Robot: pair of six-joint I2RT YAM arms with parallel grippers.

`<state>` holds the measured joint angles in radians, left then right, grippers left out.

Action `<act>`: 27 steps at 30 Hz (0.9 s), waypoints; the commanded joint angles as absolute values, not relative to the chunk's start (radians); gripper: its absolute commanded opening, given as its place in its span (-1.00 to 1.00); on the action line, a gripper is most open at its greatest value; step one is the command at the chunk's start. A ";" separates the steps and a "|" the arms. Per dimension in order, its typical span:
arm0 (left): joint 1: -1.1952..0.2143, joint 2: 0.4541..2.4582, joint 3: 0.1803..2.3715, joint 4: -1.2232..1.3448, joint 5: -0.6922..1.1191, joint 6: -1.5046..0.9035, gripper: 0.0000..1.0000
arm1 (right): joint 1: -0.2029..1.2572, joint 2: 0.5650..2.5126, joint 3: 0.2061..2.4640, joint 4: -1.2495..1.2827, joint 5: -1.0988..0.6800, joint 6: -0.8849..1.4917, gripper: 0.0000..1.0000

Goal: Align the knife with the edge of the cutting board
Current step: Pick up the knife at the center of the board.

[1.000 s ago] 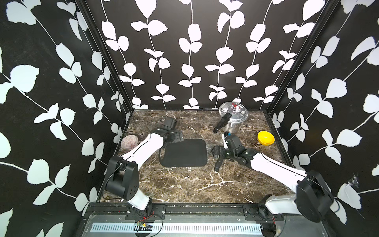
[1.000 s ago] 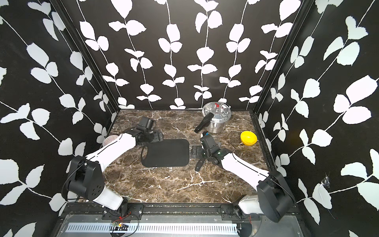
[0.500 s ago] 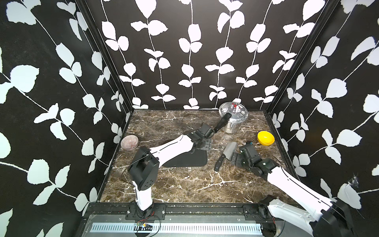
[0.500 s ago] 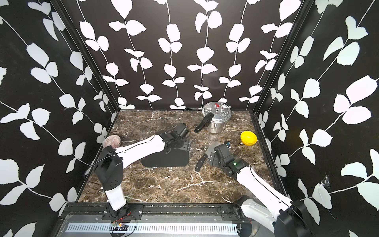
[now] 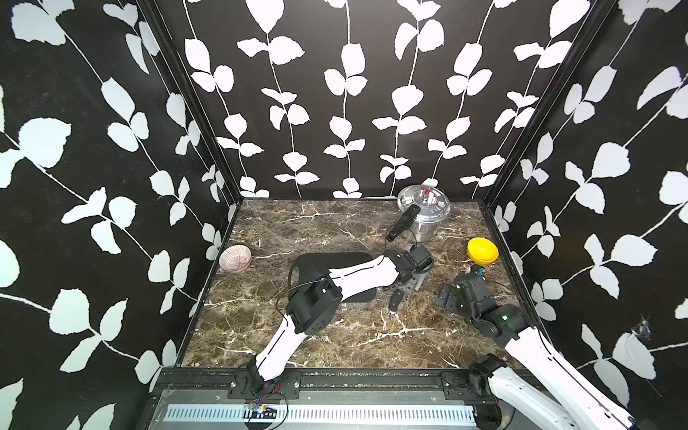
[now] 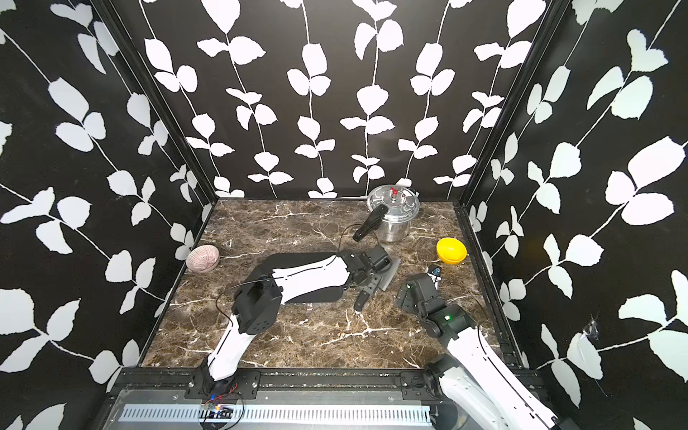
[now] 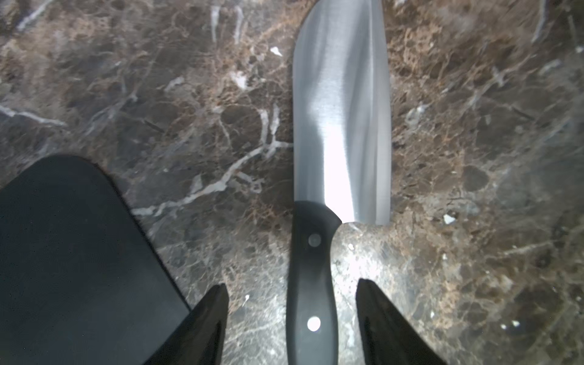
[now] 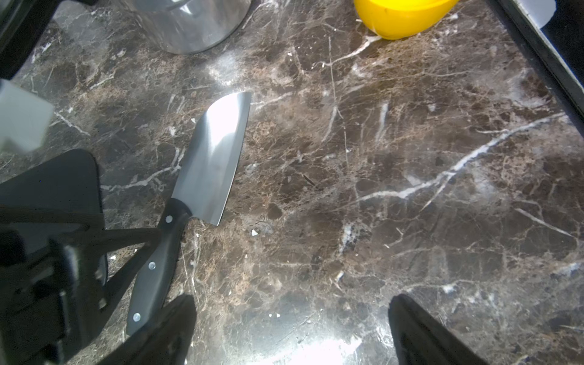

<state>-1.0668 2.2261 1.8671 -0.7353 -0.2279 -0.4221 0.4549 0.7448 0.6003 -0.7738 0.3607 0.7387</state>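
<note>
My left pincer (image 7: 290, 286) has come across the cutting board (image 7: 63, 252) to the knife (image 7: 341, 126). The knife handle lies between my half-open fingers (image 7: 208, 316), not gripped yet, and the board is just beside one finger. I think I can squeeze now

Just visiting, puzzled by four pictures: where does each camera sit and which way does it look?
Both top views: high at the front, looking down into the booth at the table; left arm and right arm show.
Left wrist: on the left arm, looking down at the knife and cutting board; the open left gripper shows.
Right wrist: on the right arm, looking down at the knife, steel pot, yellow bowl; the open right gripper shows.
Shared: all four see the knife.
</note>
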 commanded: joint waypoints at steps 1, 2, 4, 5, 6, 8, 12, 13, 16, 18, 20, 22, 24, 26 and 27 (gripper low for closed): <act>-1.071 2.244 1.925 -0.820 -0.252 -0.382 0.18 | 0.448 0.718 0.581 -0.788 0.377 0.758 0.93; -1.072 2.253 1.932 -0.821 -0.251 -0.376 0.16 | 0.447 0.713 0.577 -0.786 0.374 0.760 0.93; -1.072 2.277 1.957 -0.833 -0.247 -0.365 0.15 | 0.446 0.710 0.574 -0.783 0.373 0.762 0.92; -1.072 2.291 1.972 -0.845 -0.243 -0.361 0.15 | 0.445 0.710 0.575 -0.783 0.374 0.762 0.93; -1.072 2.305 1.988 -0.857 -0.239 -0.358 0.15 | 0.445 0.712 0.575 -0.782 0.376 0.761 0.93; -1.074 2.322 2.006 -0.866 -0.228 -0.353 0.16 | 0.443 0.715 0.579 -0.784 0.378 0.757 0.93; -1.078 2.347 2.019 -0.876 -0.223 -0.348 0.16 | 0.441 0.715 0.583 -0.790 0.383 0.755 0.93; -1.080 2.359 2.025 -0.883 -0.225 -0.347 0.15 | 0.440 0.713 0.583 -0.792 0.383 0.756 0.93; -1.082 2.386 2.051 -0.903 -0.229 -0.342 0.13 | 0.440 0.706 0.584 -0.800 0.383 0.758 0.93; -1.086 2.401 2.071 -0.913 -0.238 -0.335 0.06 | 0.440 0.702 0.583 -0.802 0.385 0.759 0.92; -1.089 2.419 2.097 -0.930 -0.254 -0.332 -0.01 | 0.440 0.698 0.581 -0.805 0.385 0.761 0.93; -1.089 2.431 2.114 -0.938 -0.260 -0.330 -0.02 | 0.439 0.695 0.582 -0.810 0.385 0.762 0.93; -1.088 2.440 2.117 -0.940 -0.252 -0.327 -0.02 | 0.437 0.694 0.582 -0.810 0.387 0.762 0.93; -1.088 2.449 2.117 -0.946 -0.244 -0.329 -0.03 | 0.437 0.692 0.582 -0.812 0.388 0.762 0.92; -1.089 2.453 2.117 -0.951 -0.241 -0.330 -0.05 | 0.437 0.692 0.584 -0.812 0.391 0.763 0.92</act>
